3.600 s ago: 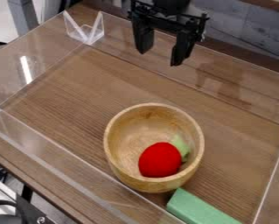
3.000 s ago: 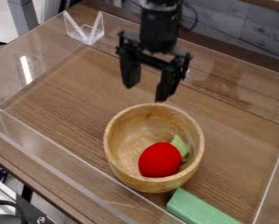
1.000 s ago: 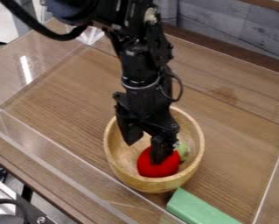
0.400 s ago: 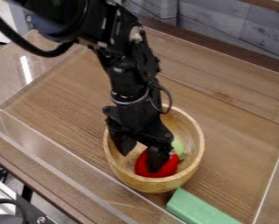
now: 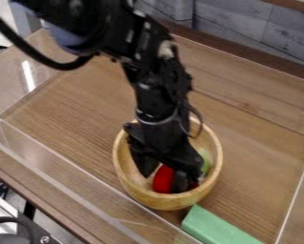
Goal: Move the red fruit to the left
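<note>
The red fruit (image 5: 162, 177) lies inside the wooden bowl (image 5: 212, 145) at the front of the table, and only part of it shows between the black fingers. My gripper (image 5: 166, 175) points straight down into the bowl. Its jaws stand open, one finger on each side of the fruit. I cannot tell whether the fingers (image 5: 188, 175) touch the fruit. The dark arm reaches in from the upper left and covers the bowl's back half.
A green rectangular block (image 5: 226, 229) lies just in front of the bowl at the bottom right. Clear acrylic walls (image 5: 27, 143) ring the wooden table. A small clear stand (image 5: 91, 29) sits at the far left corner.
The gripper came from the back of the table to the bowl and sank into it. It now straddles the red fruit, still open. The fruit and bowl have not moved.
</note>
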